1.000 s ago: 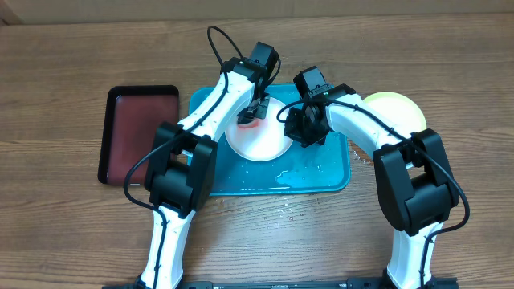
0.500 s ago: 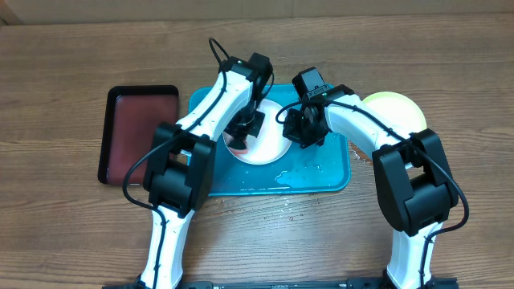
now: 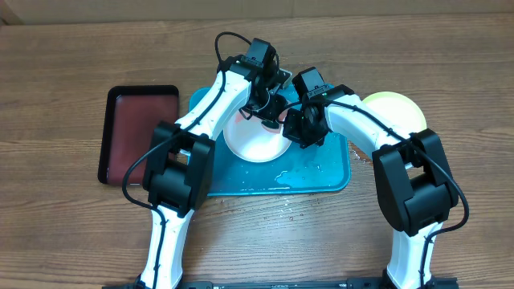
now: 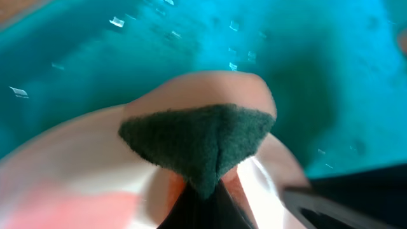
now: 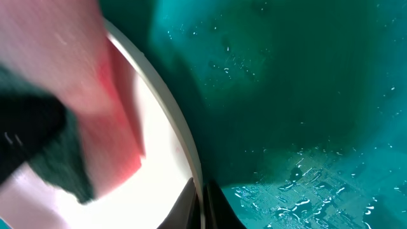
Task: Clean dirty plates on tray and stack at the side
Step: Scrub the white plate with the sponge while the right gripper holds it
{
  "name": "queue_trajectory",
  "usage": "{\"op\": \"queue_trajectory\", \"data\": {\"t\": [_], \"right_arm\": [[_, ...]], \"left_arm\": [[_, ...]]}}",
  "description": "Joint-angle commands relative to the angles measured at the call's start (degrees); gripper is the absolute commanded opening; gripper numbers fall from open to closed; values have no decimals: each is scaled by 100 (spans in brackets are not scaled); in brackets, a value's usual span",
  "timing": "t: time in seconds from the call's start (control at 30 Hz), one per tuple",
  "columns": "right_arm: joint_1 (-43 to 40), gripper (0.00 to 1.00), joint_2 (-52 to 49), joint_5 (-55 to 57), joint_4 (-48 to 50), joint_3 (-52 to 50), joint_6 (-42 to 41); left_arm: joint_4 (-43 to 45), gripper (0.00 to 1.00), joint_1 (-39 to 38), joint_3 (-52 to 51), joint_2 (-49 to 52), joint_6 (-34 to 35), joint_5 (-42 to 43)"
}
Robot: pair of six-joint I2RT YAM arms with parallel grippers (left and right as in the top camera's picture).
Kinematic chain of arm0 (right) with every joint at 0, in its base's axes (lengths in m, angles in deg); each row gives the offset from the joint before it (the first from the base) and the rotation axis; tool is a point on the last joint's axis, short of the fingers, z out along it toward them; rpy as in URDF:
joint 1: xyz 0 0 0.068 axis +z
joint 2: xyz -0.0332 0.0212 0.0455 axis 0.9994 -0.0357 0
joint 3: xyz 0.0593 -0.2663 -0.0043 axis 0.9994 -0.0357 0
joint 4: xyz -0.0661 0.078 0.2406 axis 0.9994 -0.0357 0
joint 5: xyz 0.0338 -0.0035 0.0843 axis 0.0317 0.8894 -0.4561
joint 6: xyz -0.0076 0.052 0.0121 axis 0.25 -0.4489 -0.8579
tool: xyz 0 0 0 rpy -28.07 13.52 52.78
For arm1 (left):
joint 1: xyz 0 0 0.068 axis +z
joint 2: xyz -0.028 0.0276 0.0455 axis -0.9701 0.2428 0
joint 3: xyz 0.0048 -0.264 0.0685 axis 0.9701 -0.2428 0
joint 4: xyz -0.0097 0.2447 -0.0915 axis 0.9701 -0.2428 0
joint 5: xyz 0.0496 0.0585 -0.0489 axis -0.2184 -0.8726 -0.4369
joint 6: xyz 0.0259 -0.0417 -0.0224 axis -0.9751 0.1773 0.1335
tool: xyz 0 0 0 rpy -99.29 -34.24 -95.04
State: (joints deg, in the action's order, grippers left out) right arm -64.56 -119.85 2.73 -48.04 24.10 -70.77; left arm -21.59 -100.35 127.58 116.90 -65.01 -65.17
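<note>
A white plate (image 3: 255, 140) is held tilted over the turquoise tray (image 3: 321, 172). My right gripper (image 3: 301, 128) is shut on the plate's right rim (image 5: 184, 146), one finger on each side. My left gripper (image 3: 269, 107) is shut on a sponge with a dark green scrub face and a pink body (image 4: 197, 143), pressed on the plate's upper right part. The sponge also shows in the right wrist view (image 5: 95, 127). A yellow-green rimmed plate (image 3: 393, 110) lies on the table right of the tray. The light blue plate is out of view.
A black tray with a dark red inside (image 3: 140, 132) lies left of the turquoise tray. Water drops and puddles (image 3: 293, 172) cover the turquoise tray's floor, and a few wet spots lie on the wooden table (image 3: 289, 210) in front of it.
My left gripper has moved with the sponge from the plate's left side up and right to its upper right part. The right gripper and plate have stayed in place.
</note>
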Motion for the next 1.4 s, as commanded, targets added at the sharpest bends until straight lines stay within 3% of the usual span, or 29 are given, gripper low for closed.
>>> {"op": "queue_trajectory", "data": {"t": [0.0,0.17,0.33,0.53,0.8,1.07,1.23,1.37], "right_arm": [[2,4,-81,85,13,-90,-33],[2,4,-81,87,13,-90,-33],[2,4,-81,87,13,-90,-33],[2,4,-81,85,13,-90,-33],[2,4,-81,85,15,-90,-35],[2,4,-81,85,15,-90,-35],[2,4,-81,85,15,-90,-35],[2,4,-81,85,13,-90,-33]], "left_arm": [[74,4,-13,-9,92,459,-1370],[-278,5,7,-9,92,1620,-3545],[-741,4,50,-9,92,1967,-3869],[-1106,4,35,-9,92,1698,-2723],[-1574,4,26,-9,92,-496,271],[-1493,4,39,-9,92,-737,404],[-699,4,44,-9,92,-190,-348],[-245,4,46,-9,92,1104,-2323]]}}
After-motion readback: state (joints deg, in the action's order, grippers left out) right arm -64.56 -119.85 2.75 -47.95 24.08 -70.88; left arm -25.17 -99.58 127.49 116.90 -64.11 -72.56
